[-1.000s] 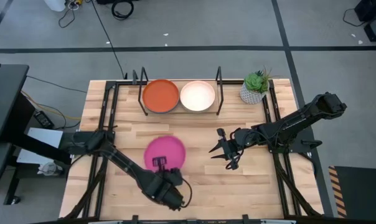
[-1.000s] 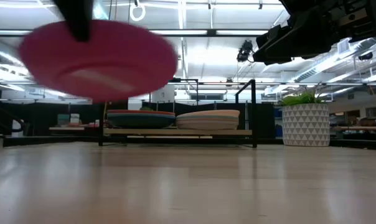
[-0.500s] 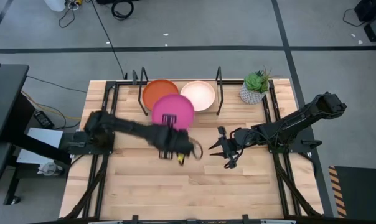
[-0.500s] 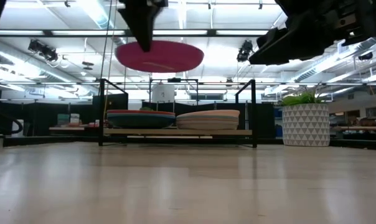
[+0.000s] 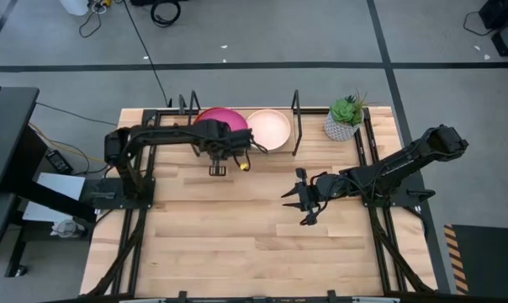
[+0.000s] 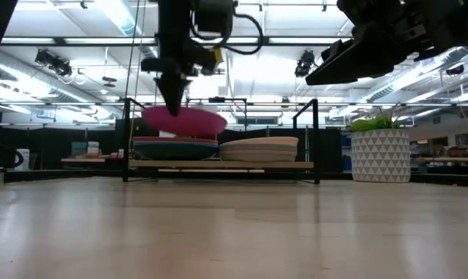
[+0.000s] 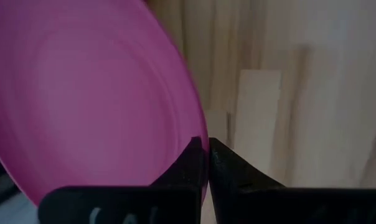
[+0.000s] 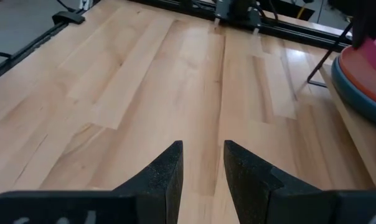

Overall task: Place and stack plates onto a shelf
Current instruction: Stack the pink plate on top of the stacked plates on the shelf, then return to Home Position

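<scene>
Left hand [image 7: 205, 163] pinches magenta plate [image 7: 82, 106].

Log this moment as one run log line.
left end effector: shut on magenta plate, above left stack on shelf | right end effector: open, waiting mid-table

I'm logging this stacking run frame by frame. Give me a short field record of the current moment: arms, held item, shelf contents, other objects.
left gripper: over the shelf's left stack, shut on the magenta plate
magenta plate: just above the left stack, tilted, not yet released
right gripper: open, holding nothing, above the bare tabletop
shelf: two plate stacks side by side
right stack: pale peach plate on top
other: potted plant at the table's back right corner
</scene>
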